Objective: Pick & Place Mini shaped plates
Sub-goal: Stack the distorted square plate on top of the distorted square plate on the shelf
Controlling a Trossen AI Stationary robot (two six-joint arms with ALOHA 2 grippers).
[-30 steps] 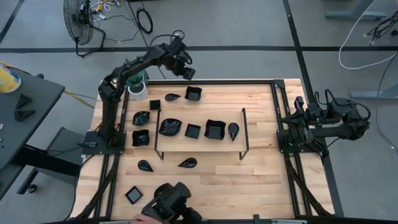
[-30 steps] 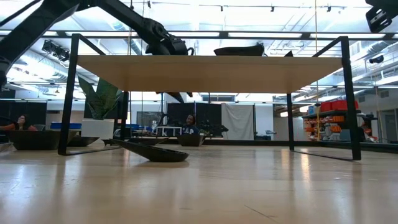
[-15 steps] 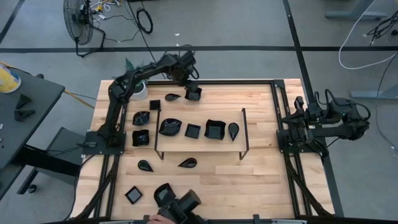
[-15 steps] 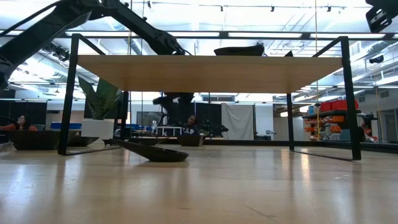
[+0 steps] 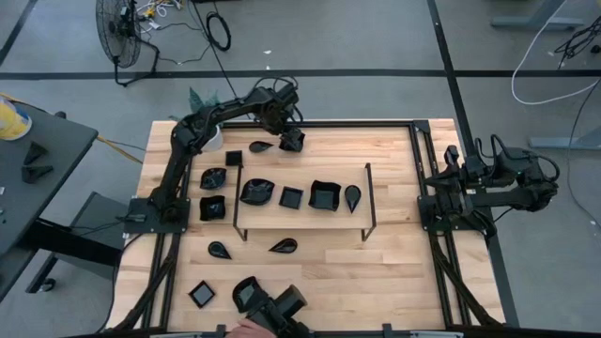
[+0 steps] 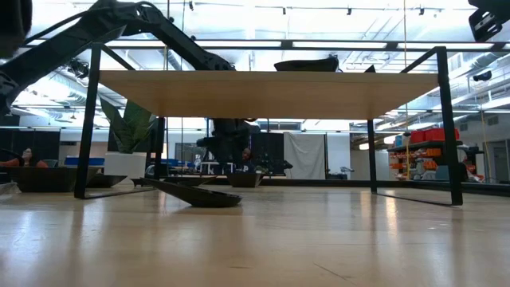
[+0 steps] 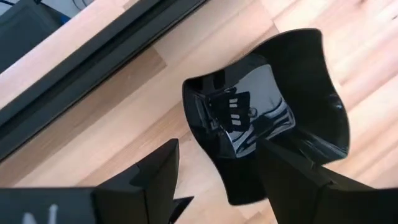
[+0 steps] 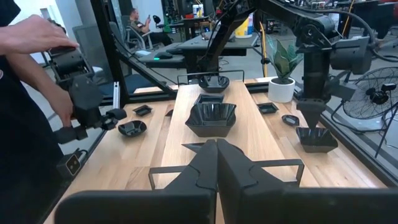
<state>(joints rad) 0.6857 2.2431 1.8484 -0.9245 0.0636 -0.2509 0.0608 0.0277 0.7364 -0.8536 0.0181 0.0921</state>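
Observation:
The mini shaped plates are glossy black dishes spread over the table and the shelf. A square one with wavy walls (image 5: 295,141) (image 7: 280,106) rests on its base near the table's far edge. My left gripper (image 5: 287,131) (image 7: 217,168) hangs open just above it, pointing steeply down. One finger is outside one wall and the other is over the hollow. In the right wrist view its fingertips (image 8: 309,117) stand just above the dish (image 8: 317,140). My right gripper (image 8: 216,155) waits shut at the table's right side (image 5: 427,192).
A black wire-frame shelf with a wooden top (image 5: 305,221) stands mid-table with several dishes on it, one being (image 5: 324,195). Other dishes lie left of it, such as (image 5: 213,177), and near it, such as (image 5: 283,246). A white pot with a plant (image 5: 208,137) stands at the far left. A person's hand holds a device (image 5: 268,305) at the near edge.
My left gripper has come down toward the square dish at the far edge and tipped more steeply downward; its fingers have stayed open. The dish has not moved.

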